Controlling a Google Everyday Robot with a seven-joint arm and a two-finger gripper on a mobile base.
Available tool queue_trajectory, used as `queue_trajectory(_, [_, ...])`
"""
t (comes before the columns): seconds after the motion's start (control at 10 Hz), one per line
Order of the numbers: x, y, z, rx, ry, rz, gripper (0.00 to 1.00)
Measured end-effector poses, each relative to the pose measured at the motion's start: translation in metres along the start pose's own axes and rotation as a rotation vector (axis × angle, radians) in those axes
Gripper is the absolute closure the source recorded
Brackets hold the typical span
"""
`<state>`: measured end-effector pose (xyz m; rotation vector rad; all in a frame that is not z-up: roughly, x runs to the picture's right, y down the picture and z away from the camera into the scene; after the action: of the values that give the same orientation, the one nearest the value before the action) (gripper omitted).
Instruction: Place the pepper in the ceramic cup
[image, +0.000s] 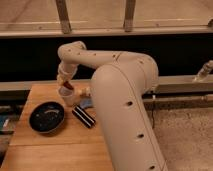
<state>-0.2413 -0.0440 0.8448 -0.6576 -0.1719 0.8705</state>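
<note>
Red pepper (69, 87): pinched in our gripper (66, 86), just above the ceramic cup (67, 96).
Release: we should centre over the rim, lower, then open.

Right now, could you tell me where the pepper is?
The pepper is held in the shut gripper, right over the cup at the table's back, beside the dark plate.
</note>
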Motion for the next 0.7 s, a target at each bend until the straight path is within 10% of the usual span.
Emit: queue_trajectory(0.7, [0.01, -0.001, -0.01, 0.045, -0.024, 0.028, 1.0])
